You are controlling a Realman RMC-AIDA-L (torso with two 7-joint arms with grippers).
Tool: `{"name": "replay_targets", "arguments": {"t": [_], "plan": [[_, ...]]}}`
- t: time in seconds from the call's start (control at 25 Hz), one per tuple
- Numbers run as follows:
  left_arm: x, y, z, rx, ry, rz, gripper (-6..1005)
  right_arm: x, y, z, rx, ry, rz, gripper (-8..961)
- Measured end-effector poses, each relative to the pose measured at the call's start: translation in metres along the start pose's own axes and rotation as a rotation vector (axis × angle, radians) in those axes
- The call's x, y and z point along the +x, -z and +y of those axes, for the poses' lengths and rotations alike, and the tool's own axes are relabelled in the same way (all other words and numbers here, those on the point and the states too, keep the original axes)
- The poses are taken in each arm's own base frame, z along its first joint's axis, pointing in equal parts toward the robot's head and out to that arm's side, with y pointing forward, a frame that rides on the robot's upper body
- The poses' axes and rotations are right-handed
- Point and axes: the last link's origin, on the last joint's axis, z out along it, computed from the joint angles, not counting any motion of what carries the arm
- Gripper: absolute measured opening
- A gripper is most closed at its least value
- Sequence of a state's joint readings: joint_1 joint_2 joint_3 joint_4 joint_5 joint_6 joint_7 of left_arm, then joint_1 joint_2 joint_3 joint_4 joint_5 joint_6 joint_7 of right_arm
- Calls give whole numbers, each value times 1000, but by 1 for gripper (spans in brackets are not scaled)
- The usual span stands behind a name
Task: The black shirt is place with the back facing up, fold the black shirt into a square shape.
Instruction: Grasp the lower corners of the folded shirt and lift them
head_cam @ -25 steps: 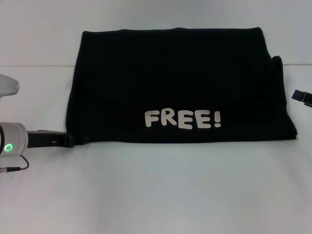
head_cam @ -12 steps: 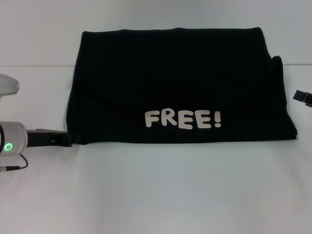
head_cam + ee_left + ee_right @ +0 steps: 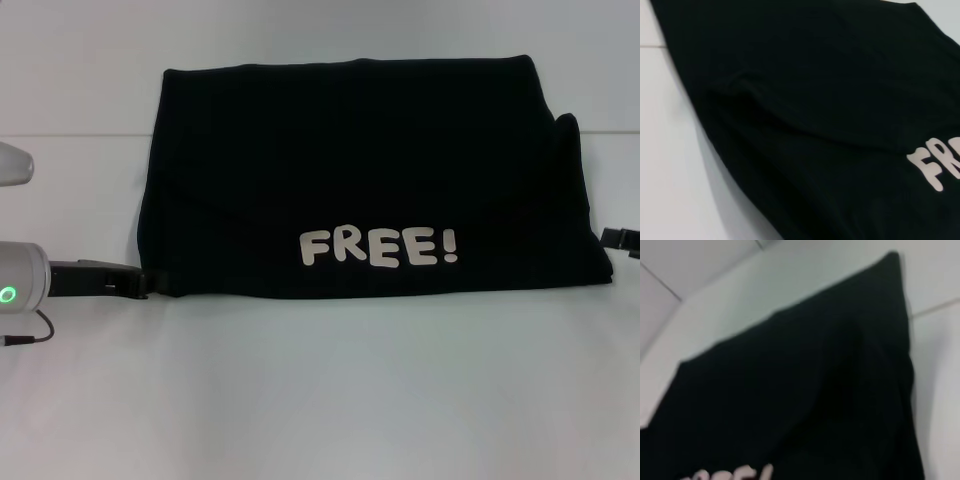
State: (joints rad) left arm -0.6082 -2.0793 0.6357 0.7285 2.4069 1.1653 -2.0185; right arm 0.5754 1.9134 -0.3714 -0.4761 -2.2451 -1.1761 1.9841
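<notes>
While the black shirt (image 3: 360, 170) lies as a soft, folded rectangle on the smooth white table (image 3: 330, 400), lettering up, the left gripper (image 3: 145, 287) touches its near-left corner and the right gripper (image 3: 620, 240) sits beside its right edge, finger states unclear.

On the left arm, the wrist housing (image 3: 20, 285) is a rounded silver-white cylinder with a small green ring light glowing on its face. A thin dark cable (image 3: 28, 335) loops out from under it and ends in a short plug tip. From the housing runs the left gripper (image 3: 143, 286), a flat, matte black bar with squared edges. Above it sits a smooth pale grey, rounded shell segment (image 3: 12, 165) of the arm. The right gripper (image 3: 620, 241) shows only as a small black angular tip with hard corners.
</notes>
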Motion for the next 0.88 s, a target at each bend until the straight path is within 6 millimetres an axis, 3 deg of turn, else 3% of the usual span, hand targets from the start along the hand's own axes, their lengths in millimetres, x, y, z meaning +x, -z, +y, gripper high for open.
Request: {"name": "replay_targets", "arguments": {"t": [0.32, 0.84, 0.88], "plan": [[4, 1, 1, -8, -9, 8, 2, 2, -19, 1, 82, 56, 32, 686], [8, 0, 1, -4, -15, 12, 3, 6, -37, 14, 69, 54, 46, 633], [8, 0, 1, -4, -15, 13, 3, 6, -38, 14, 74, 53, 49, 534]]}}
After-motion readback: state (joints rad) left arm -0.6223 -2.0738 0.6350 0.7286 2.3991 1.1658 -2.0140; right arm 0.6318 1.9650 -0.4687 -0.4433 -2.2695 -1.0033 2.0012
